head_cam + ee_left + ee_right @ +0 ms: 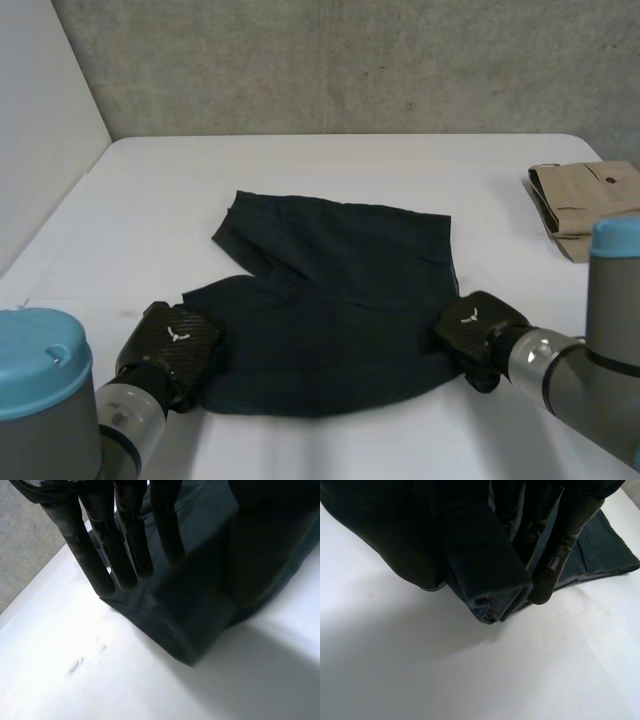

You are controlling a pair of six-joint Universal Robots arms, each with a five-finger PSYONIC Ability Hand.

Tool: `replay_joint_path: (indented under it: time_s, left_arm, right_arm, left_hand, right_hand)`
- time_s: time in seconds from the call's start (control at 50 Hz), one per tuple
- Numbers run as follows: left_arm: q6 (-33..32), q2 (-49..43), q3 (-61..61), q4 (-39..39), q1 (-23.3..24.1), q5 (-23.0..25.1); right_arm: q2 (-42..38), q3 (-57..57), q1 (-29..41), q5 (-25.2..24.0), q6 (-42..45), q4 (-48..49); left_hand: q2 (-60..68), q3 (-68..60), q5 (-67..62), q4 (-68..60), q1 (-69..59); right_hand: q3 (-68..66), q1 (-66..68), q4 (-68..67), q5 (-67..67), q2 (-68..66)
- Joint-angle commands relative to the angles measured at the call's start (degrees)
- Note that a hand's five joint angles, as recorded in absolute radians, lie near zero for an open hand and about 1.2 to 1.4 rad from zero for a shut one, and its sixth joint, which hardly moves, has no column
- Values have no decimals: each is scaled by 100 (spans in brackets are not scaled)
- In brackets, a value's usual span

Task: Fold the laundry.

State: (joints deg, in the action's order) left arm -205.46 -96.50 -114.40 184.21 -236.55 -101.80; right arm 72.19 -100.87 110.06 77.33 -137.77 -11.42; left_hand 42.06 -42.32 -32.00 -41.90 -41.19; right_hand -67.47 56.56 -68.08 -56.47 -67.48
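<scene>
Desk (330,170) first, white and broad, and it carried everything on show. Spread across its middle lay the dark shorts (330,290), mostly flat, legs pointing toward the left, the waistband at the right end and the side of the near leg running between the two arms. Over at the far right edge, well apart from the shorts, sat a tan garment (585,200), folded into a neat stack. Then the arms, grey with their light-blue caps, came in from the near corners, one to each end of that near side. And the left hand (172,345) was on the near left corner of the shorts: its wrist view had the fingers (125,540) straight along one side of the corner, the thumb on the other, and the cloth bunched up between them, pinched. Across the way, the right hand (475,325) had the near right corner, and the grip was plain there: thumb and fingers closed on a doubled thickness of the dark cloth, the folded corner poking out at the fingertips just above the desk.
</scene>
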Motion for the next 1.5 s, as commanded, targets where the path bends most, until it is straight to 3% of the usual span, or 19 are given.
replay_joint_path:
  time_s: [0.02, 0.1, 0.16, 0.18, 0.26, 0.36, 0.4, 0.5, 0.52, 0.62, 0.68, 0.88, 1.08, 1.18, 1.34, 1.5]
  left_arm:
    - [146, 211, -65, -17, -120, 29]
    - [129, 158, -74, -17, -304, 108]
    - [129, 44, -109, -17, -348, 108]
    - [129, 9, -118, -17, -340, 108]
    - [137, -106, -170, -17, -261, 117]
    - [137, -97, -197, -17, -181, 117]
    - [137, -106, -197, -17, -181, 117]
    - [137, -115, -197, -17, -181, 108]
    - [137, -115, -197, -17, -181, 108]
    - [137, -88, -258, -17, -155, 108]
    - [137, -53, -276, -25, -146, 108]
    - [93, 614, -118, -649, -23, 108]
    - [67, 1687, 910, -808, -93, 108]
    - [58, 1565, 1130, -781, -287, 117]
    - [76, -130, 1499, -325, -533, 178]
    - [-29, -2133, 2972, 370, -691, 152]
  right_arm:
    - [199, -275, -125, -253, -57, 280]
    - [216, -363, -116, -289, -215, 596]
    - [208, -416, -107, -280, -408, 614]
    - [199, -468, -107, -280, -487, 614]
    - [208, -635, -116, -306, -575, 649]
    - [304, -741, -125, -298, -584, 711]
    - [409, -802, -116, -289, -584, 720]
    - [568, -943, -99, -297, -584, 746]
    - [603, -969, -99, -297, -593, 755]
    - [805, -1180, -81, -289, -584, 1018]
    - [963, -1286, -55, -306, -584, 1168]
    - [1710, -997, -64, -262, -558, 1037]
    - [2159, 427, -54, -280, -540, -141]
    - [1774, 928, -37, -324, -497, -501]
    - [-211, 2051, 24, -254, -487, -1115]
    - [-1830, 3827, 192, -113, -584, -1706]
  left_hand:
    - [-1687, 1714, 1682, 1671, 1600]
    - [-1620, 1646, 1615, 1604, 1533]
    - [-1536, 1562, 1530, 1520, 1449]
    - [-1536, 1562, 1530, 1520, 1449]
    - [-1553, 1579, 1547, 1537, 1465]
    - [-714, 741, 709, 698, 627]
    - [-43, 69, 37, 27, -45]
    - [3583, -3557, -3589, -3599, -3671]
    - [3792, -3766, -3798, -3808, -3879]
    - [3794, -3768, -3800, -3810, -3881]
    - [3794, -3768, -3800, -3810, -3881]
    - [3794, -3768, -3800, -3810, -3881]
    - [3794, -3768, -3800, -3810, -3881]
    - [3794, -3768, -3800, -3810, -3881]
    - [3794, -3768, -3800, -3810, -3881]
    - [3794, -3768, -3800, -3810, -3881]
  right_hand:
    - [-1253, 2344, -1192, -1353, -1252]
    - [-923, 2014, -863, -1023, -922]
    - [669, 422, 730, 569, 670]
    - [1791, -700, 1852, 1691, 1792]
    - [3447, -2356, 3507, 3347, 3447]
    - [3619, -2528, 3680, 3519, 3620]
    - [3619, -2528, 3680, 3519, 3620]
    - [3502, -2412, 3563, 3402, 3503]
    - [3435, -2344, 3495, 3335, 3436]
    - [2127, -1036, 2187, 2027, 2128]
    - [-1245, 2336, -1185, -1345, -1244]
    - [-1253, 2344, -1192, -1353, -1252]
    - [-1253, 2344, -1192, -1353, -1252]
    - [-1253, 2344, -1192, -1353, -1252]
    - [-1253, 2344, -1192, -1353, -1252]
    - [-1253, 2344, -1192, -1353, -1252]
